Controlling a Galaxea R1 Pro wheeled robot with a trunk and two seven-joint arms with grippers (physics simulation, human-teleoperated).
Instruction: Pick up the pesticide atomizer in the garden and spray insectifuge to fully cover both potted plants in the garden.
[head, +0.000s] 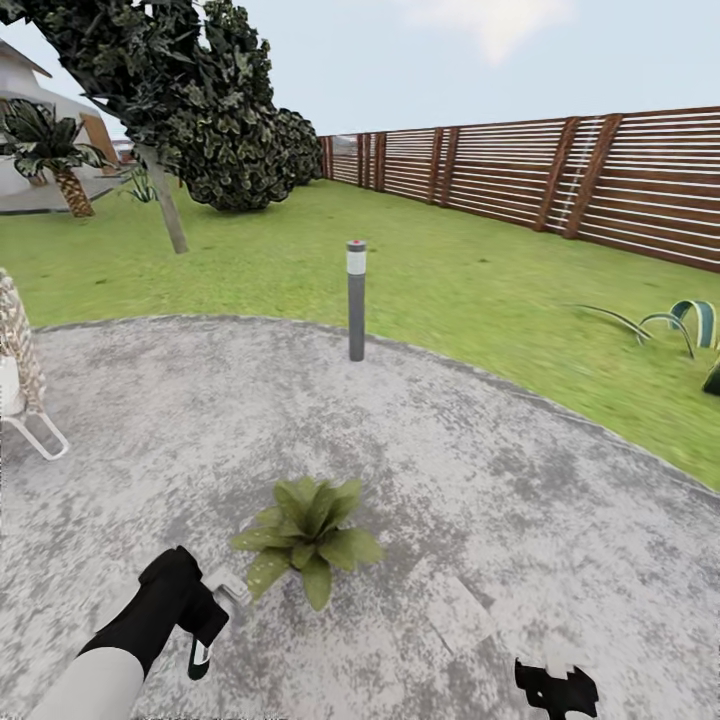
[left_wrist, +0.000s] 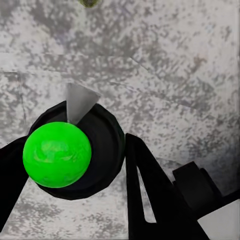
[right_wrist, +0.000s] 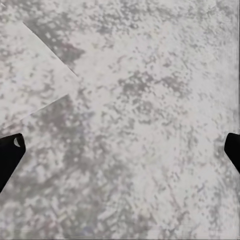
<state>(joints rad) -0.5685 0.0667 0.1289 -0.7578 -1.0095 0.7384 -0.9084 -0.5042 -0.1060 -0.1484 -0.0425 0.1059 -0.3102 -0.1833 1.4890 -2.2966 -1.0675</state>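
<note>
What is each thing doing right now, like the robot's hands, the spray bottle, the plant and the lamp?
Left gripper: shut on the bottle.
Bottle: held in the left gripper, above the patio, beside the plant.
Right gripper: open, empty, over the patio.
Plant: upright on the patio, leaves green; whitish specks on its left leaves.
Lamp: upright at the patio's edge.
</note>
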